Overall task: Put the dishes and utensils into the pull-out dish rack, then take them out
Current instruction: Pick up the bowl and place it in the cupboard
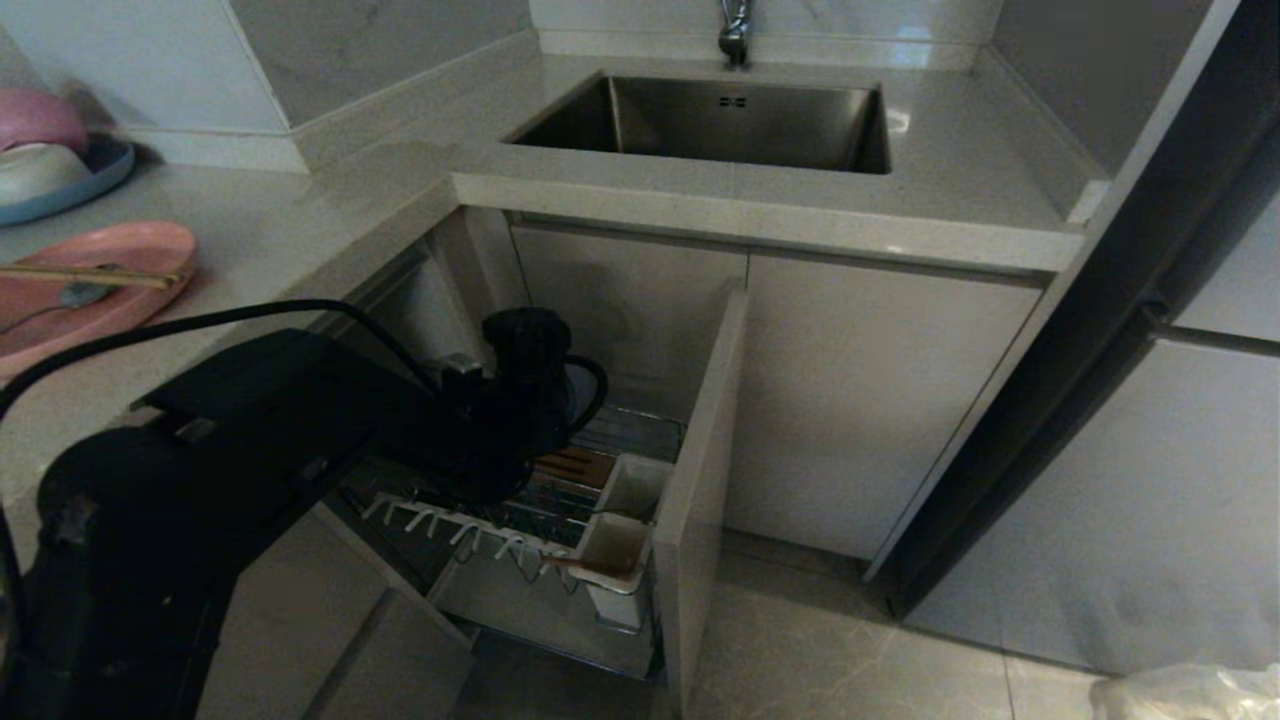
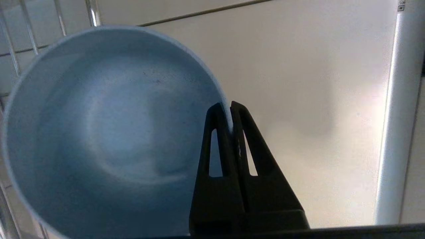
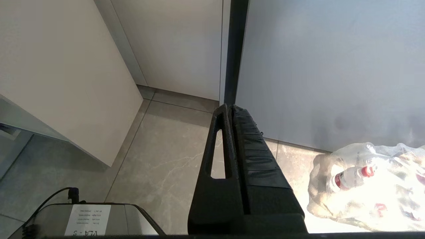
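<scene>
Black fingers (image 2: pixel 221 139) of the left gripper (image 2: pixel 229 109) pinched the rim of the bowl (image 2: pixel 109 132), one finger inside the wall and one outside, clamped tight on the thin edge. The bowl was tipped so that its hollow faced the wrist camera, with chrome wires of the rack (image 2: pixel 93 13) behind its far rim and a pale cabinet face beyond. From the head view, the left arm (image 1: pixel 300 440) reached down over the rack (image 1: pixel 560 520), hiding the bowl and most of the wire basket. White pegs (image 1: pixel 440 525) ran along the near side, a brown wooden strip (image 1: pixel 575 465) lay past the wrist, and two white cups (image 1: pixel 630 485) stood against the front panel (image 1: pixel 700 480). That panel's edge bounded the basket on the right; open floor lay beyond it. On the counter at left sat the pink plate (image 1: pixel 130 290), carrying the chopsticks (image 1: pixel 90 275) and the spoon (image 1: pixel 85 294) across it. The right gripper (image 3: pixel 230 108) hung closed and empty above the floor, near a plastic bag (image 3: pixel 368 186).
</scene>
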